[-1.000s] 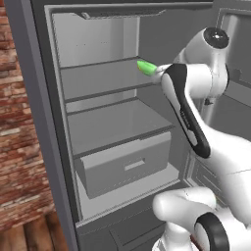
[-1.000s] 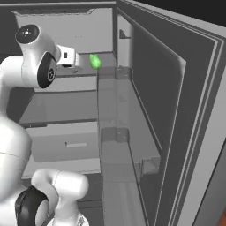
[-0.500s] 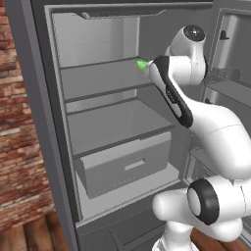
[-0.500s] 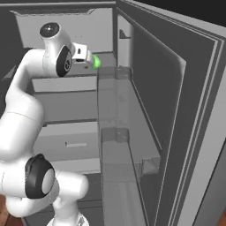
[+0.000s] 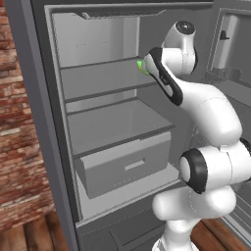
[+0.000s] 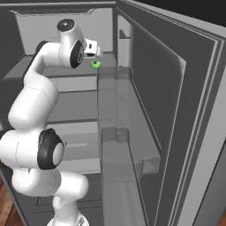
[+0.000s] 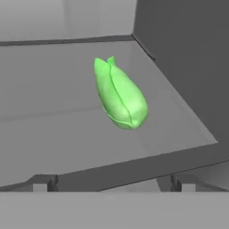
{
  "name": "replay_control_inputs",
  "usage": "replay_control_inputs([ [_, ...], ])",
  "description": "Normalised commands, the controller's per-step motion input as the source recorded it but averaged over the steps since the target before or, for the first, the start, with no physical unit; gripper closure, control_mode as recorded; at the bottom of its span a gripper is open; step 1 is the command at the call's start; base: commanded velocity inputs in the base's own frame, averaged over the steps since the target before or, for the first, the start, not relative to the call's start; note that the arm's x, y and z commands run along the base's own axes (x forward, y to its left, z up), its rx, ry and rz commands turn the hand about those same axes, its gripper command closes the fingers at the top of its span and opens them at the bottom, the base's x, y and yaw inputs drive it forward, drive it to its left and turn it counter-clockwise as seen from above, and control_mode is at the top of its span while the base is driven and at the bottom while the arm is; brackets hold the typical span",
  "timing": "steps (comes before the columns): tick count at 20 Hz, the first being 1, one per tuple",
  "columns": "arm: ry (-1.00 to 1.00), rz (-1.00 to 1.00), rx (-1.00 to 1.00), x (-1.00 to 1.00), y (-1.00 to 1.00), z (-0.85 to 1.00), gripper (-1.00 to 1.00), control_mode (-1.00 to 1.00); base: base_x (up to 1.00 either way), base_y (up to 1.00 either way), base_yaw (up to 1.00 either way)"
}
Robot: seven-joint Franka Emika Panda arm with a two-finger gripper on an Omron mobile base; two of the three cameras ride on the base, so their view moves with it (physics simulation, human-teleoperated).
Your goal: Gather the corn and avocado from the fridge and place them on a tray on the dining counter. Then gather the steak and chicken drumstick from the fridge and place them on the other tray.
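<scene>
Gripper (image 7: pixel 112 185) open (nothing held), near corn (image 7: pixel 120 94) on fridge shelf (image 7: pixel 53 129).

no text, label, brand, number or sign can be read in any of the views; the fridge (image 5: pixel 59 122) walls, its shelves and its drawer (image 5: pixel 125 164) front are plain grey, and the robot's white body carries no lettering.

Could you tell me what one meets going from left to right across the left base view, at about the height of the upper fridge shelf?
Brick wall → fridge frame → upper shelf → corn → robot arm → open fridge door.
</scene>
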Motion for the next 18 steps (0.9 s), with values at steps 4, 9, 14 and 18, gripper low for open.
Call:
replay_control_inputs([
  [4,0.08,0.00,0.00,0.76,0.00,-0.21,-1.00,-1.00,0.00,0.00,0.00],
  [9,0.07,0.00,0.00,0.71,-0.08,-0.06,-1.00,-1.00,0.00,0.00,0.00],
  [14,0.01,0.00,0.00,0.64,-0.11,0.00,-1.00,-1.00,0.00,0.00,0.00],
  [18,0.04,0.00,-0.02,0.45,0.00,-0.21,-1.00,-1.00,0.00,0.00,0.00],
])
